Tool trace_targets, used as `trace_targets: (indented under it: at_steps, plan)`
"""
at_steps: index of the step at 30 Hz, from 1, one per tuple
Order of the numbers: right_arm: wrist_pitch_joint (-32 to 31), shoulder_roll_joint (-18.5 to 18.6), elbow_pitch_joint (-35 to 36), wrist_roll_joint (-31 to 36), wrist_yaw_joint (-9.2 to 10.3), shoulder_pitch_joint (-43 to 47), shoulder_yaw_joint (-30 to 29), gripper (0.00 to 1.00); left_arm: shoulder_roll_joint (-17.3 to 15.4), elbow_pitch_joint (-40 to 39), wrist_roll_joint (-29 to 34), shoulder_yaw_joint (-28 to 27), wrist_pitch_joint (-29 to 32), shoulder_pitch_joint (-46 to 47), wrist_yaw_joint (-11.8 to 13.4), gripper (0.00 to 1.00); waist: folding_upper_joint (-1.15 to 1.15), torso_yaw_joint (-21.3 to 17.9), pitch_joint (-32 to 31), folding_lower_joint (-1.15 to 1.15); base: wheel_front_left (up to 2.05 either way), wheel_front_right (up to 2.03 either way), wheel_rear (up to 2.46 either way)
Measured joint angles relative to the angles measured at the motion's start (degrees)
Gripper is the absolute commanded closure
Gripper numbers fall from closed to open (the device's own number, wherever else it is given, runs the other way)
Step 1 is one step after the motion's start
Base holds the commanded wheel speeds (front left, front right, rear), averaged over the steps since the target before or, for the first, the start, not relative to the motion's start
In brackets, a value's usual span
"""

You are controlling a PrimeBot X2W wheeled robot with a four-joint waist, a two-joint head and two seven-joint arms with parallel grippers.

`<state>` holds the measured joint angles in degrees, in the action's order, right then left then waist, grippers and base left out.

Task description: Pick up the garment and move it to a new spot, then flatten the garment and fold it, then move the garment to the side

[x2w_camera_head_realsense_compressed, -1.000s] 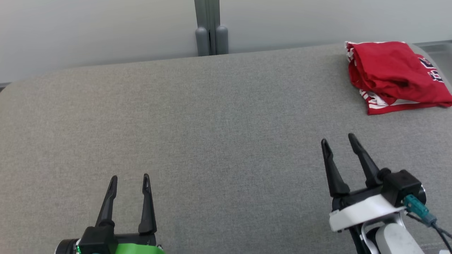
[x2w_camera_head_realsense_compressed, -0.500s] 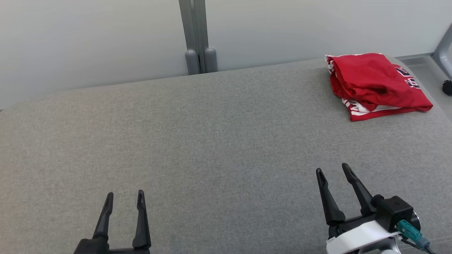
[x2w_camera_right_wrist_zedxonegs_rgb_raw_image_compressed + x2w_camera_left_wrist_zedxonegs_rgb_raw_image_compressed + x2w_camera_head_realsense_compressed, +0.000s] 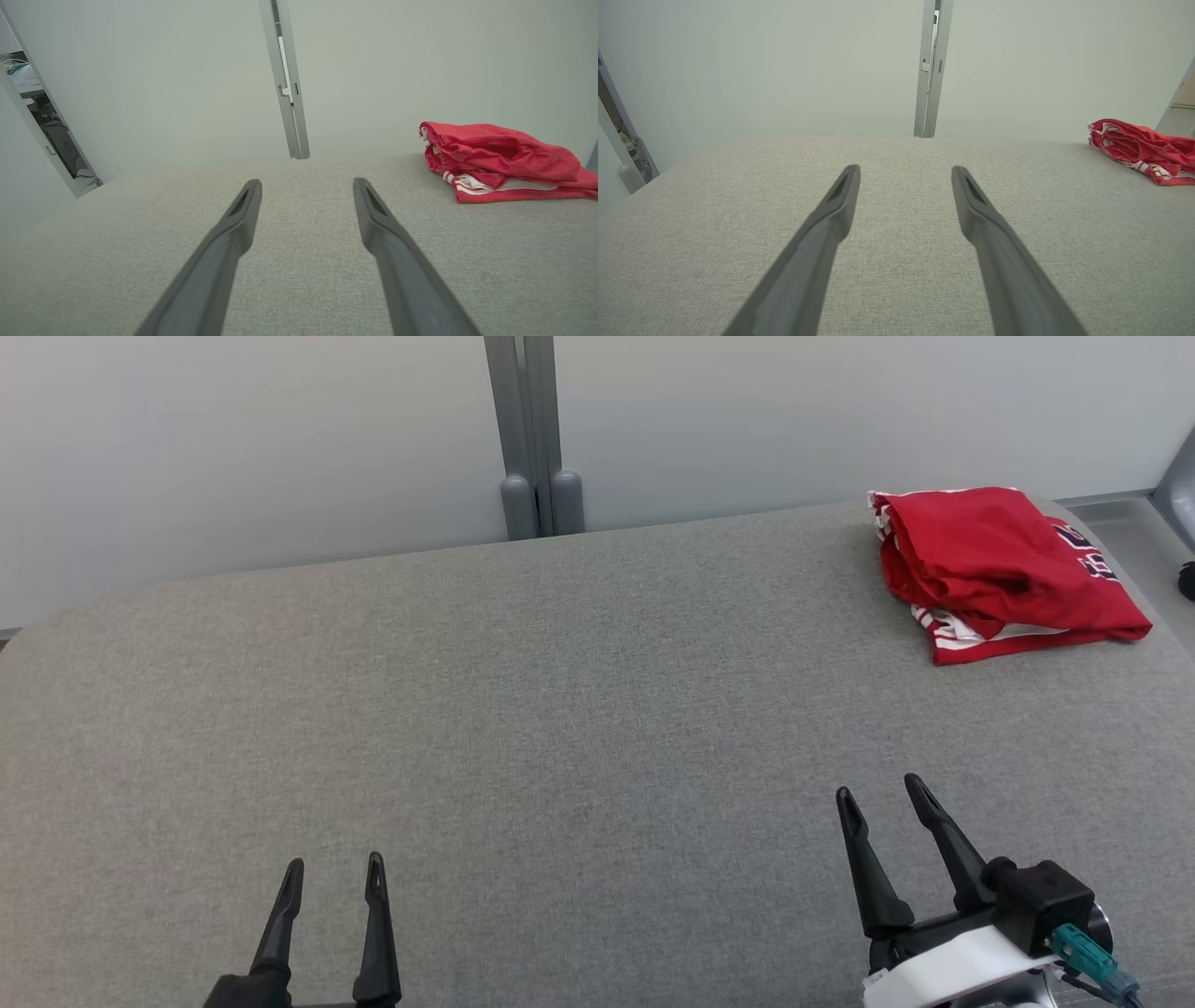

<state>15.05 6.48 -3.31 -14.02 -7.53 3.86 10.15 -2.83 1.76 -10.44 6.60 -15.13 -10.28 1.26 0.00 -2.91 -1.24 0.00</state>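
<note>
Head view — red garment (image 3: 999, 560), lettering (image 3: 1090, 558) illegible; left end effector (image 3: 335, 861), right end effector (image 3: 878, 787) — both agape.

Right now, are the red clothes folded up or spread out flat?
Folded, loosely: the red garment lies in a lumpy, layered bundle.

surface: grey fabric tabletop (image 3: 560, 709), rounded far corners | behind: plain pale wall (image 3: 233, 429) | centre: grey vertical post (image 3: 530, 420) | light: soft, even

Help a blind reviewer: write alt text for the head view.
A roughly folded red garment lies at the far right of a grey surface. Near the bottom edge, the left gripper and right gripper sit apart from it, jaws open and empty.
</note>
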Motion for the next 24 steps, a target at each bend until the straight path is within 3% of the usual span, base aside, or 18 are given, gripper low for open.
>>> trace_targets:
  at_steps: [5, 6, 10, 24]
  plan:
    - [0.0, 0.0, 0.25, 0.0, 0.0, 0.26, -0.01, 0.0, 0.0, 0.4, -0.11, -0.09, 0.01, -0.05, 0.66, 0.0, 0.0, 0.01, 0.0, 0.0, 0.0, 0.0, 0.0]
    - [-0.01, -0.02, -0.11, 0.01, 0.0, 0.32, 0.0, 1.0, 0.0, 0.73, -0.1, -0.09, 0.01, -0.07, 0.79, 1.0, 0.0, 0.02, -0.01, 0.0, 0.0, 0.0, 0.0]
    - [-0.35, -0.33, -1.93, -1.01, 0.0, 1.12, 0.12, 1.0, 0.07, 2.55, -1.15, 0.21, 0.18, -0.2, 0.77, 1.0, 0.0, 0.05, 0.01, 0.0, 0.0, 0.0, 0.0]
    - [-3.38, -0.25, -3.63, -16.23, 0.0, 0.2, -1.75, 1.0, -0.45, 4.38, -17.17, -0.97, 3.25, 1.59, -0.82, 1.0, 0.0, 0.38, 0.18, 0.0, 0.0, 0.0, 0.0]
